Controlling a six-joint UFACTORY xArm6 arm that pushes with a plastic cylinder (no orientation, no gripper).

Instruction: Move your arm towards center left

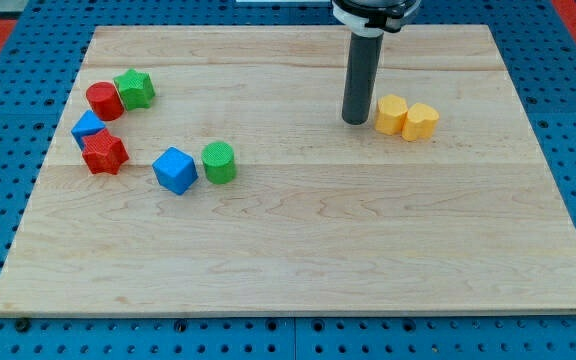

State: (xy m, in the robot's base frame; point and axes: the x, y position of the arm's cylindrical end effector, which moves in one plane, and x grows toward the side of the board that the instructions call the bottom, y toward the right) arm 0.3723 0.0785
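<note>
Nearest the camera lies bare wood, the near edge of the desk [298,300], pale planks on a blue pegboard. Just beyond sit the blue cube [175,169] and, close by it on the right, the green cylinder [218,162]. Further left a cluster curves along — red star [104,153], a blue block [87,127], red cylinder [104,100], green star [135,88].

My tip [355,121] rests a little right of centre, just left of two touching yellow blocks [405,117]. No fingers exist on this rod, so nothing is grasped. The goal, center left, lies well apart across open wood — I judge a straight leftward slide would likely meet the green cylinder unless it passes on the far side of it.
</note>
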